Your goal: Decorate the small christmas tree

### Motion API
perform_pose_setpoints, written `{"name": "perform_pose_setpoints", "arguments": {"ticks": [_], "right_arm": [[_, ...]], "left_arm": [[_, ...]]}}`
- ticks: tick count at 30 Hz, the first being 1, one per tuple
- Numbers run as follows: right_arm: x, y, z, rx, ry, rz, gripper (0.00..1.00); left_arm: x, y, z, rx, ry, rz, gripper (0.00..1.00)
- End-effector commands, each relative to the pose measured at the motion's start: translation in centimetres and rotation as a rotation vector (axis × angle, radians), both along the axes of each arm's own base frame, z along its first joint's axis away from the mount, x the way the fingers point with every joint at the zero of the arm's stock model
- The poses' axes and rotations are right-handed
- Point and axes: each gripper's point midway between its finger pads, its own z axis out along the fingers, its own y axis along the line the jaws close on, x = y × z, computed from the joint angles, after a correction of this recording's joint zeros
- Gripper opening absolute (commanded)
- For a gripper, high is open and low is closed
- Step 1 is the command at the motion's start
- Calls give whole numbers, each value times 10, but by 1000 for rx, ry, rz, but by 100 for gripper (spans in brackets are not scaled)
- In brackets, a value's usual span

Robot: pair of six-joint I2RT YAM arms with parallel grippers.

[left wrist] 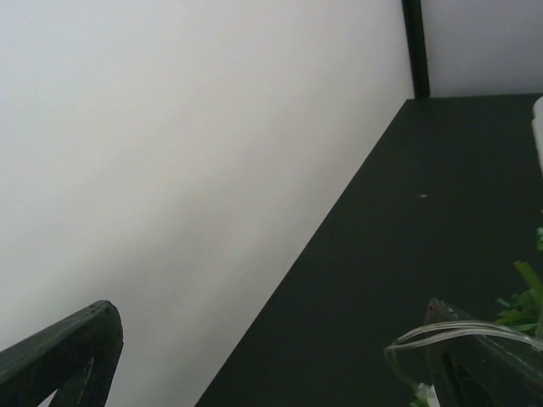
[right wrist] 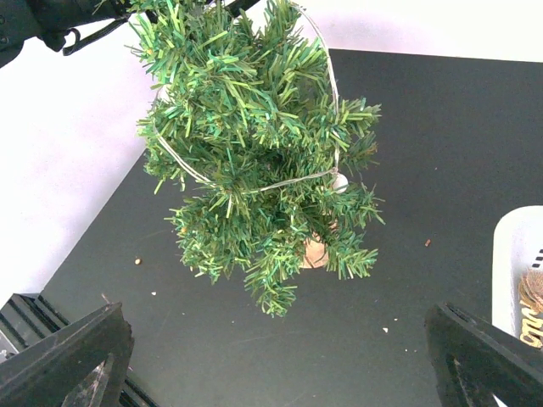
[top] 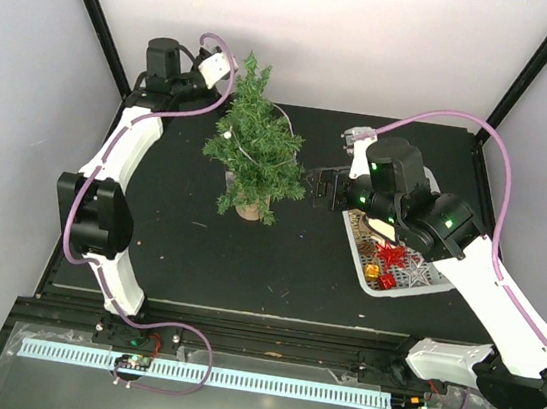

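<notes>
The small christmas tree (top: 253, 146) stands upright on its light-wood stump (top: 251, 210) at the back middle of the black table. A thin clear wire (top: 263, 133) with a white bulb loops round its branches. My left gripper (top: 221, 69) is high at the tree's top left, open; in the left wrist view (left wrist: 271, 377) the clear wire (left wrist: 462, 333) runs across its right finger (left wrist: 475, 369), beside green tips. My right gripper (top: 308, 187) is open and empty just right of the tree. The right wrist view (right wrist: 271, 365) shows the tree (right wrist: 254, 144), wire (right wrist: 254, 185) and stump (right wrist: 316, 253) ahead.
A white basket (top: 360, 248) with red, gold and silver ornaments (top: 392, 259) sits right of the tree, under my right arm; its rim shows in the right wrist view (right wrist: 509, 263). White walls and black frame posts close in the back and sides.
</notes>
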Motion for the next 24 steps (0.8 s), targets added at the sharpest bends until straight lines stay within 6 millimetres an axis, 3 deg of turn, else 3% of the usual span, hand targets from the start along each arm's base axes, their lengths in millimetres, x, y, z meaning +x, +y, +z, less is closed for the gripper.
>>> {"name": "perform_pose_setpoints", "arguments": {"ticks": [1,17,24], "right_arm": [[8,1,3,9,-22,-24,94],[8,-12,2,-2,-43,-71,93],[1,-18,-3,6,-29,-76,93]], "left_arm": [[8,17,23,78,-111,80,97],[9,67,47,85,-127,236,99],[-1,62,44,44,-73,172,99]]}}
